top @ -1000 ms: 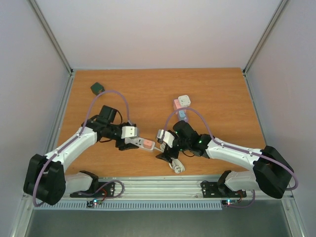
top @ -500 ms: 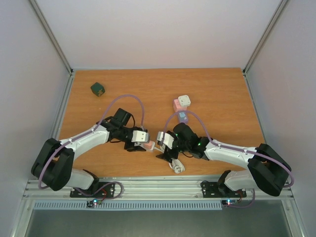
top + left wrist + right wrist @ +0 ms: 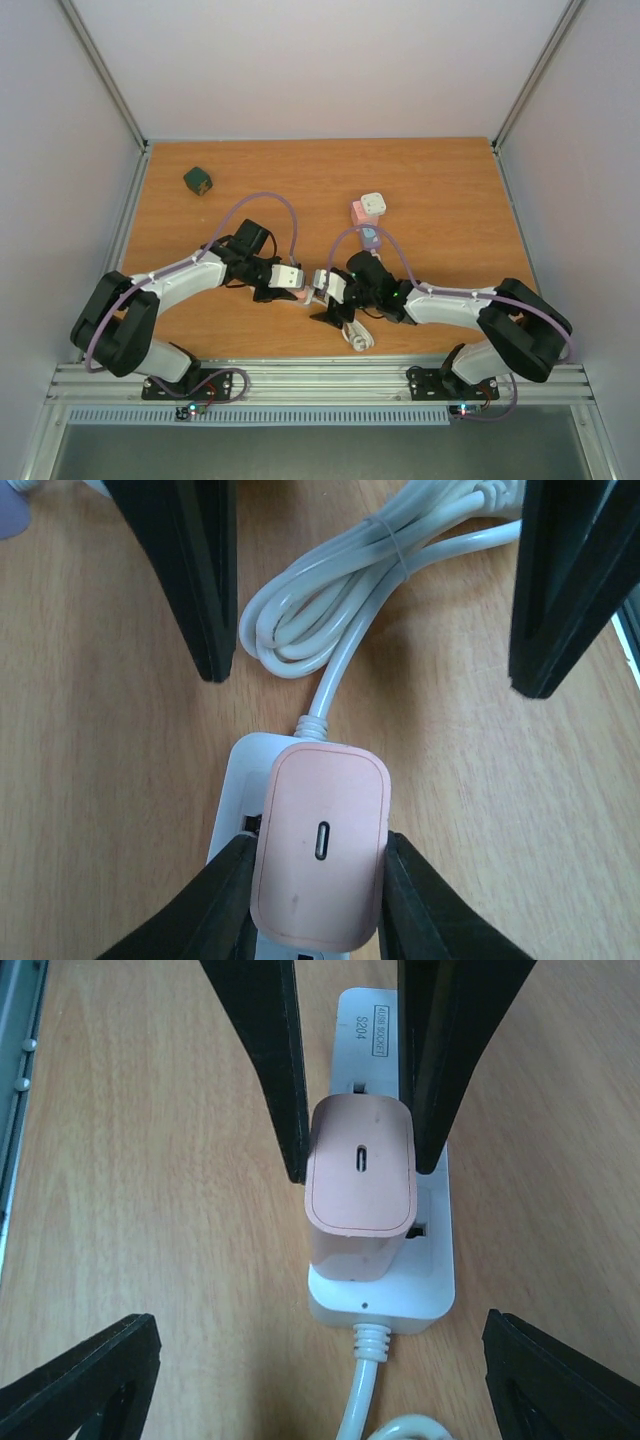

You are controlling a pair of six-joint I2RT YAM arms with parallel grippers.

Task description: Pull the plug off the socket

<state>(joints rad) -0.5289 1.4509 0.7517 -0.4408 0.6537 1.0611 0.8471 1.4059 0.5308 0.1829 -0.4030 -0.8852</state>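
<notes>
Left gripper (image 3: 318, 885) now clasps the plug (image 3: 360, 1175); right gripper (image 3: 320, 1320), spread wide, has edged closer.

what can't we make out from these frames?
Plug pins: the plug's body covers them in both wrist views, so its depth in the socket is unknown.
Socket's far end: cut off by the bottom edge, left wrist.
Cable far end: leaves at the top edge, left wrist; bottom edge, right wrist.
Top view: plug and socket too small, mostly under the left pincer.

The pink plug (image 3: 320, 845) hides most of the socket (image 3: 232, 785), cropped below.
</notes>
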